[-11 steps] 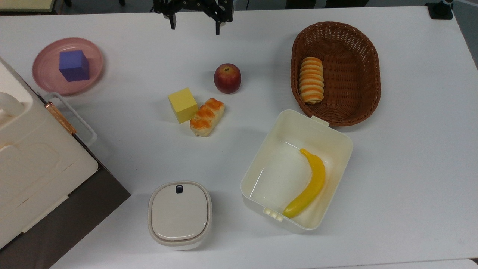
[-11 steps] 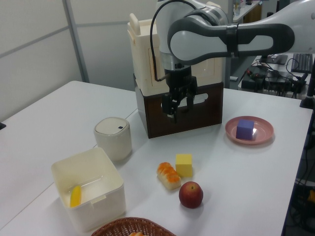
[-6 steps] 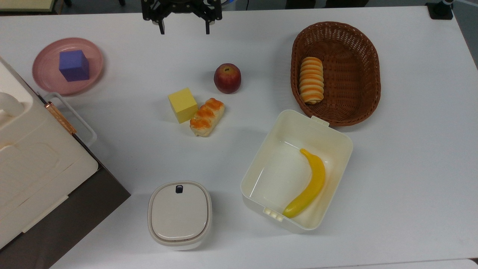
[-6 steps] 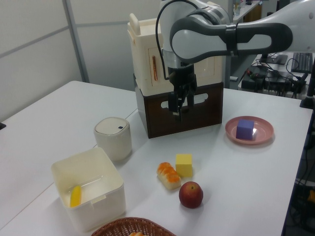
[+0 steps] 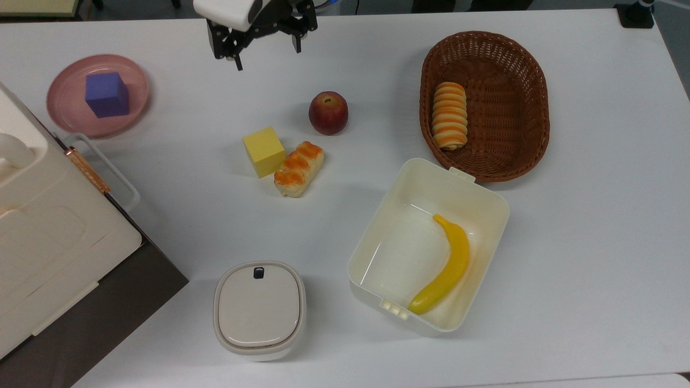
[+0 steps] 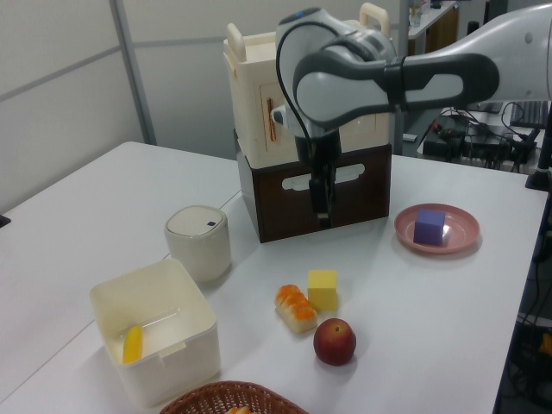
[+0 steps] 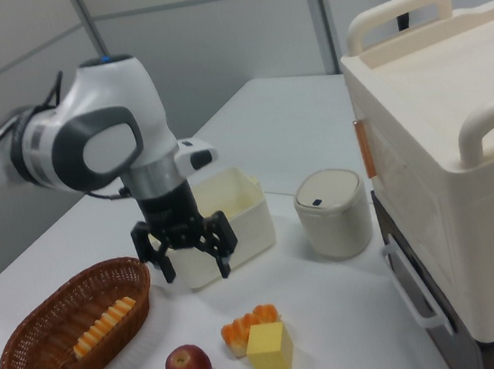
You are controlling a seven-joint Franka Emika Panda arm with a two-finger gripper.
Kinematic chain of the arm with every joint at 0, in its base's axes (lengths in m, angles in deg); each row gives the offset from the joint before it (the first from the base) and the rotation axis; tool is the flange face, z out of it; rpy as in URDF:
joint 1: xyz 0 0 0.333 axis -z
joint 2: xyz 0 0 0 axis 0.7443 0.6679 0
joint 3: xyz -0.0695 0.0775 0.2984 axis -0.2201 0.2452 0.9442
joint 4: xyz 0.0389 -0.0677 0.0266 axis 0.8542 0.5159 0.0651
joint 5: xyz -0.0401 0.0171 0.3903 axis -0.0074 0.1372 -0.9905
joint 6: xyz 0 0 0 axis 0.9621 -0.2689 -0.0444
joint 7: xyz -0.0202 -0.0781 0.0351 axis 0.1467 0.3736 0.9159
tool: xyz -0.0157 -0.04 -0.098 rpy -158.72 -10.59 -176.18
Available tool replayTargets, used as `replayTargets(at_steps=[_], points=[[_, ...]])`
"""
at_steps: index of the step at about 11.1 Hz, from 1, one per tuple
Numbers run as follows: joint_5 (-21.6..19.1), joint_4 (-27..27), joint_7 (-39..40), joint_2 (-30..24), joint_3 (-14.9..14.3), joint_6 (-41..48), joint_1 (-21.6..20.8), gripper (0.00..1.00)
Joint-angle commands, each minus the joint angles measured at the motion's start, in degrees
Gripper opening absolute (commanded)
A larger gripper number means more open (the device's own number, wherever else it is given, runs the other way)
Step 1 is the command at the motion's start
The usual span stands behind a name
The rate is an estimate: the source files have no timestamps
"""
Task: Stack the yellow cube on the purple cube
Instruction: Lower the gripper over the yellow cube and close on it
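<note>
Top view, left to right: purple cube (image 5: 107, 94) sits on pink plate (image 5: 59, 108); my end effector (image 5: 267, 51), fingers spread and empty, has rotated and dropped slightly; yellow cube (image 5: 263, 151) rests on the desk (image 5: 566, 242), touching the bread roll (image 5: 298, 168). Approach under way.

Top view looks straight down; left and right views (seemingly opposed) share the table (image 5: 593, 242).

The gripper (image 7: 194, 266) hangs downward from the bent arm, fingers apparently spread apart.
</note>
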Motion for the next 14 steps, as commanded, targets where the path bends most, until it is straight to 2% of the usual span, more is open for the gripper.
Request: replayTargets(at_steps=[1, 3, 8, 10, 12, 13, 14], points=[[2.19, 8.46, 3.7, -1.09, -0.26, -8.24, -0.18, 1.0], [3.34, 12.86, 3.7, 0.4, -0.26, -14.65, -0.09, 1.0], [3.52, 12.36, 2.03, 10.5, -0.26, -23.64, 2.01, 1.0], [3.52, 12.36, 0.37, 12.18, -0.26, -24.7, 2.46, 1.0], [3.52, 12.36, -4.71, 13.23, -0.26, -25.75, 2.37, 1.0], [3.34, 12.36, -7.0, 13.85, -0.26, -28.28, 2.45, 0.96], [3.34, 12.27, -9.98, 15.07, -0.26, -31.09, 2.37, 0.85]])
